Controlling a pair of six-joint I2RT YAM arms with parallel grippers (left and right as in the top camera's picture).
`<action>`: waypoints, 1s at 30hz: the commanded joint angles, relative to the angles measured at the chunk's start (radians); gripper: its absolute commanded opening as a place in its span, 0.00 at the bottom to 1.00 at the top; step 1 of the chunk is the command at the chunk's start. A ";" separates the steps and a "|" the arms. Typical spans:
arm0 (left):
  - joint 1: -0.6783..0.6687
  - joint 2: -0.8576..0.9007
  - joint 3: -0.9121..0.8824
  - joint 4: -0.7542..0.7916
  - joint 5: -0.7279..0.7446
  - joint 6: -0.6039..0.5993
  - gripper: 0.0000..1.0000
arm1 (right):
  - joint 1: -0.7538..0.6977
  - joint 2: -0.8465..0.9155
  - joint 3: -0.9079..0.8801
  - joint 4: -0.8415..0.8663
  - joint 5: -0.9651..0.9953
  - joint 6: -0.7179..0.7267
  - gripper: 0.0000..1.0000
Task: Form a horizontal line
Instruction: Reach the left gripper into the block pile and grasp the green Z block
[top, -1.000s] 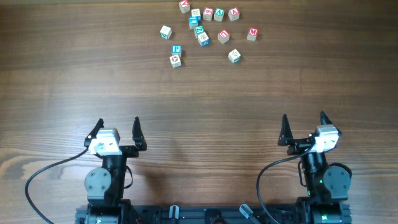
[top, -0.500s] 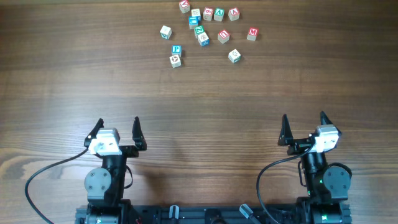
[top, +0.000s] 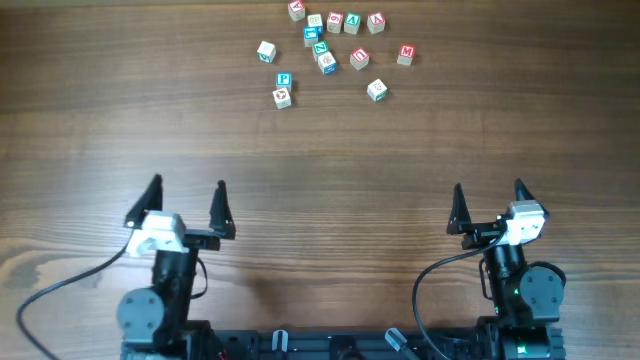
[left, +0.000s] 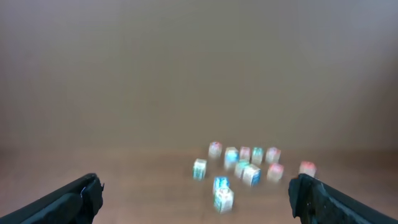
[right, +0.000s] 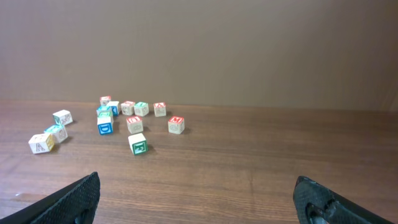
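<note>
The left claw (top: 187, 192) and right claw (top: 488, 192) sit at the near edge of the bench (top: 320, 150), each with fingers spread wide and empty. Well away, near the far edge, lie the red M cube (top: 406, 54) and the red arch-letter cube (top: 359, 58). The green-lettered cube (top: 376, 90), probably the N, lies nearer. None of the three touch.

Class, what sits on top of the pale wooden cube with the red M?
Nothing: the pale wooden red-M cube shows its lettered top face uncovered. Its underside is hidden.
</note>
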 joint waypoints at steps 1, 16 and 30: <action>0.005 0.134 0.219 -0.007 0.034 -0.009 1.00 | -0.004 -0.005 -0.001 0.002 0.010 -0.014 1.00; -0.075 1.082 1.242 -0.493 0.262 -0.005 1.00 | -0.004 -0.005 -0.001 0.002 0.010 -0.014 1.00; -0.241 1.676 1.655 -0.486 0.247 0.106 1.00 | -0.004 -0.005 -0.001 0.002 0.010 -0.014 1.00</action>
